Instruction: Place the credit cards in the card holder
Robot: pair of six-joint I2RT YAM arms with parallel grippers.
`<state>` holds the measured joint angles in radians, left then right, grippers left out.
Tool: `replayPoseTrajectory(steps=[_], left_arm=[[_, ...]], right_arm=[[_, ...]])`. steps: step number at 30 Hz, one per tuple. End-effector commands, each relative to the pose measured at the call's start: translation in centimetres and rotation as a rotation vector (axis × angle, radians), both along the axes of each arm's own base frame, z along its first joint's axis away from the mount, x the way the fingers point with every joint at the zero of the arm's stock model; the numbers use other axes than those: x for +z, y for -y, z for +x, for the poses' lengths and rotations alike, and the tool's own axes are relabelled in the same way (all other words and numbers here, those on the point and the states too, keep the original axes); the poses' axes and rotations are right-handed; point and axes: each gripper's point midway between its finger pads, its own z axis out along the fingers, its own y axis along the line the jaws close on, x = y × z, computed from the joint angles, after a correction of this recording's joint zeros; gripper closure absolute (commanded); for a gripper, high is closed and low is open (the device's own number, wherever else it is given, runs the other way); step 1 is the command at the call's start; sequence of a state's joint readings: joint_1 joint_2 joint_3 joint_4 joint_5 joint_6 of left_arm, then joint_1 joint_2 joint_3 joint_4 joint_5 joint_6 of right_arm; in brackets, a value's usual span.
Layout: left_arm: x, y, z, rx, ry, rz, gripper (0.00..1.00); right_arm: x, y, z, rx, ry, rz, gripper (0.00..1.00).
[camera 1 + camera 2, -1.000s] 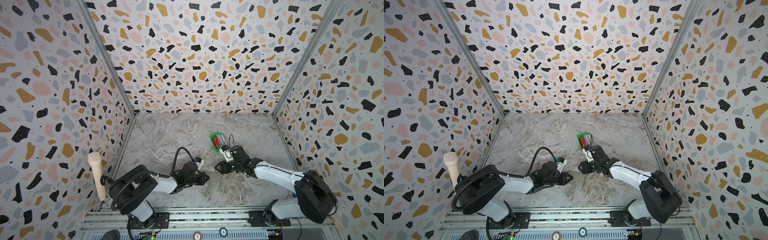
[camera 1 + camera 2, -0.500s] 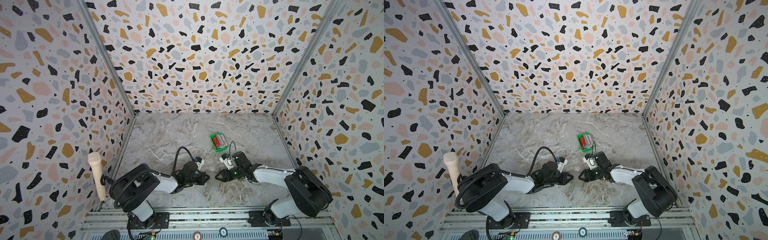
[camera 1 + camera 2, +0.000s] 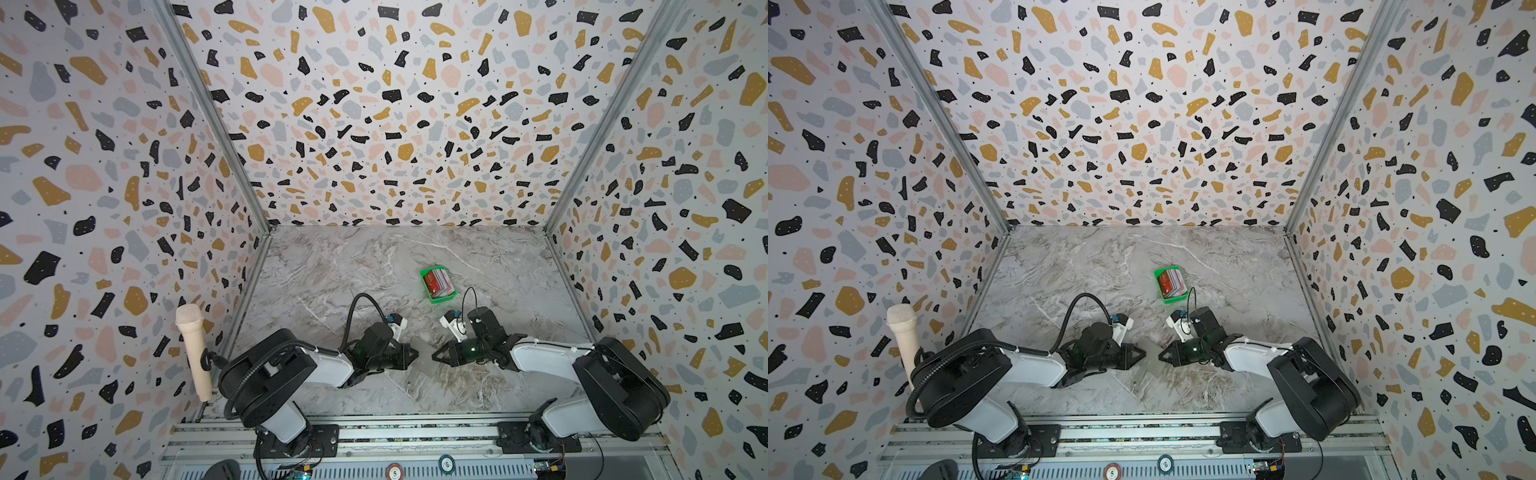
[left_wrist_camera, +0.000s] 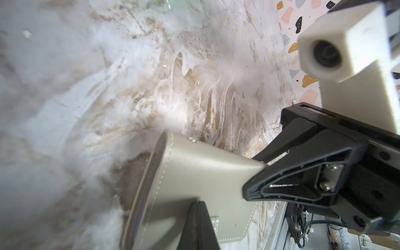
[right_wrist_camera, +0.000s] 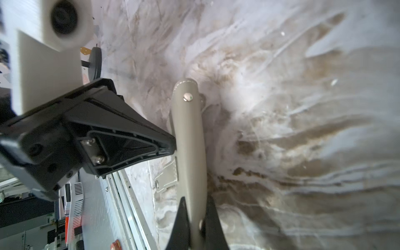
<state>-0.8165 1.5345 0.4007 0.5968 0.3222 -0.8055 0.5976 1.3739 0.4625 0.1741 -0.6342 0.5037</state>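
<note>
- The card holder (image 3: 422, 365) is found near the front middle of the marble worktop (image 3: 353, 266), between the two arms, in both top views (image 3: 1148, 368).
- The left fingers (image 3: 406, 357) are closed on one edge of the card holder; in the left wrist view they (image 4: 205, 216) are seen pressed together over its grey-taupe cover (image 4: 194, 173).
- The right fingers (image 3: 442, 355) are closed on the opposite side; in the right wrist view they (image 5: 181, 220) are seen clamped on either side of the cover, which is shown almost edge-on (image 5: 188, 129).
- A small round snap button (image 5: 187, 96) is seen near the far end of that cover.
- The tips of the two sets of fingers are brought close together, facing each other across the holder.
- The credit cards (image 3: 438, 284) are stacked in a green tray (image 3: 424, 272), placed on the worktop behind the right arm, well apart from the card holder.
- A beige microphone (image 3: 193, 349) is mounted at the left wall.
</note>
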Motion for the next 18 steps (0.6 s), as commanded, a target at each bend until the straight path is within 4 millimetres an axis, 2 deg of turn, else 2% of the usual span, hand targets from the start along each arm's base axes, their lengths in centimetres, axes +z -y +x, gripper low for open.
replayPoseTrajectory(steps=[1, 3, 5, 8, 10, 12, 15, 18], left_arm=[[0.7, -2.8, 0.4, 0.085, 0.001, 0.008, 1.00], [3.3, -3.9, 1.5, 0.145, 0.058, -0.036, 1.00], [5.5, -5.1, 2.3, 0.194, 0.118, -0.048, 1.00], [7.4, -6.3, 2.9, 0.238, 0.168, -0.062, 1.00], [7.8, -7.0, 3.1, 0.257, 0.172, -0.066, 1.00], [7.6, -7.4, 3.1, 0.266, 0.165, -0.071, 1.00], [7.1, -7.6, 3.1, 0.272, 0.147, -0.085, 1.00], [6.9, -7.7, 3.2, 0.276, 0.131, -0.108, 1.00]], right_arm=[[2.3, 1.7, 1.9, -0.118, 0.120, -0.090, 1.00], [4.2, 3.0, 2.9, -0.202, 0.226, -0.202, 1.00], [5.6, 5.0, 3.9, -0.315, 0.332, -0.387, 1.00], [7.5, 8.5, 4.6, -0.468, 0.507, -0.715, 1.00], [8.4, 9.8, 4.4, -0.532, 0.599, -0.900, 1.00], [8.0, 9.7, 4.0, -0.538, 0.638, -1.023, 1.00], [6.2, 7.2, 3.3, -0.482, 0.664, -1.085, 1.00], [3.2, 4.3, 2.2, -0.391, 0.637, -1.075, 1.00]])
